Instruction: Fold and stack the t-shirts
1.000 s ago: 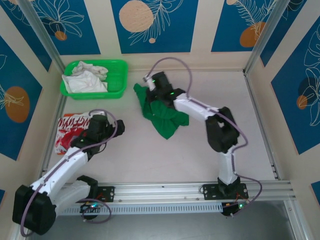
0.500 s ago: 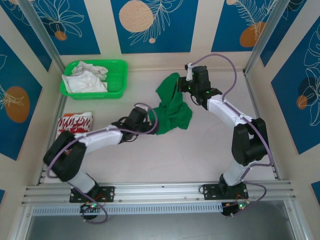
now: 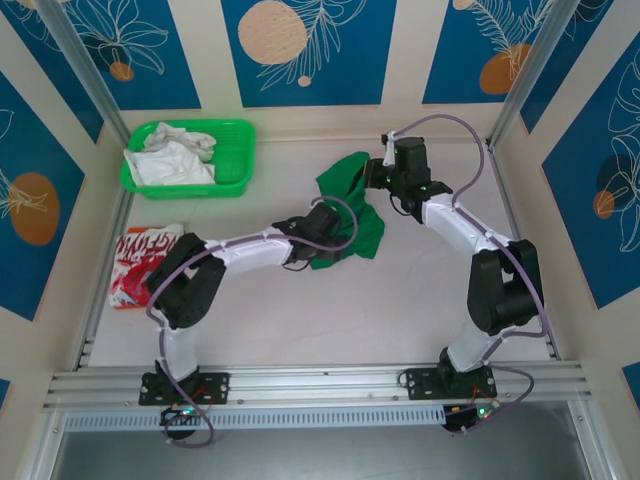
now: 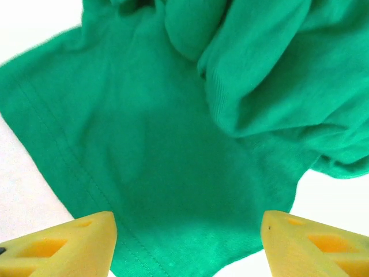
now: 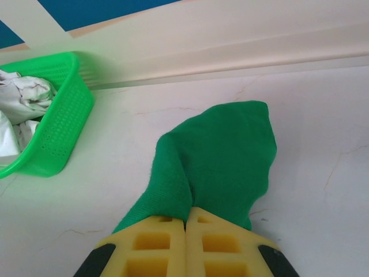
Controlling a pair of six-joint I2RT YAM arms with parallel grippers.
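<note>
Green t-shirt (image 3: 365, 232): crumpled at the far middle of the table (image 3: 300, 320), one fold pinched between the closed fingers of the right gripper (image 5: 185, 222). Left gripper (image 4: 187, 222): fingers spread, over the shirt's hem. Red t-shirt (image 3: 145, 262): left table edge, near the basket (image 3: 235, 160).

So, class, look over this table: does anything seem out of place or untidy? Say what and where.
The green t-shirt is bunched and twisted mid-table, one end pinched in the right hand, not laid flat. The red t-shirt lies folded by the left edge, apart from it, nothing stacked.
</note>
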